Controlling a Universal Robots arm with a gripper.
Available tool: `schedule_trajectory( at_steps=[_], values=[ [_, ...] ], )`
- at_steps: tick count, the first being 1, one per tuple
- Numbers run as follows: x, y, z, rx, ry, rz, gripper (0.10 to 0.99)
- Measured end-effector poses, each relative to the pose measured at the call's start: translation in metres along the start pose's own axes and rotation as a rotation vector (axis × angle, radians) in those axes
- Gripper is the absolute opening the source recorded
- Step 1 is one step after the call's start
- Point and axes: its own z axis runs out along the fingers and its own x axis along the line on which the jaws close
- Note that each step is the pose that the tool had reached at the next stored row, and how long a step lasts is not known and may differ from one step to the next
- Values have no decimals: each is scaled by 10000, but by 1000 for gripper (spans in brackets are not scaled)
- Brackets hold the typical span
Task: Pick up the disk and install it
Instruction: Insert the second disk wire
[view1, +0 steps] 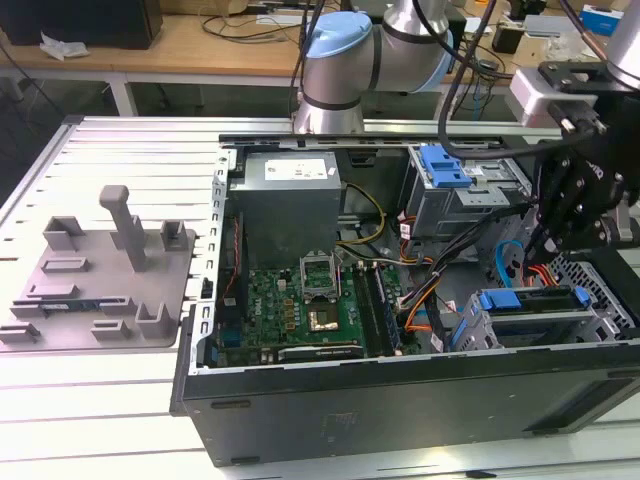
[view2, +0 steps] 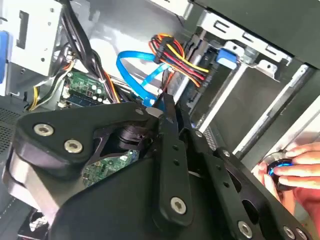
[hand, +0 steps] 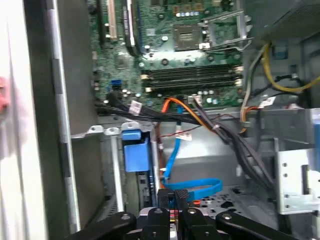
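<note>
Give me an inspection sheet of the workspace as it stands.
Surface: slatted metal table carrying an open computer case.
Job's things: disk sits in the drive cage inside the case.
Clutter: grey fixture plate beside the case.
Grippers: gripper hangs inside the case, close to the disk.
Cables: blue flat cable looped near the gripper; coloured wire bundle.
Surroundings: a hand at the case edge; wooden desk behind.
</note>
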Motion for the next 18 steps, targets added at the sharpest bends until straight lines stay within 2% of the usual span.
schedule_trajectory(
  at_steps=[1, 2, 3, 4, 5, 12, 13, 15, 18],
  values=[
    [167, -10, 2, -16, -261, 4, 165],
    [200, -12, 3, -28, -138, 3, 165],
    [113, -9, 10, -29, 251, -14, 165],
    [125, -11, 13, 87, 228, -259, 165],
    [204, -17, 24, 576, 111, -651, 165],
    [216, 0, 52, 574, 114, -602, 165],
    [227, -1, 55, 544, 115, -588, 165],
    [242, -4, 65, 412, 114, -547, 165],
    [242, -4, 76, 406, -74, -542, 165]
  ],
)
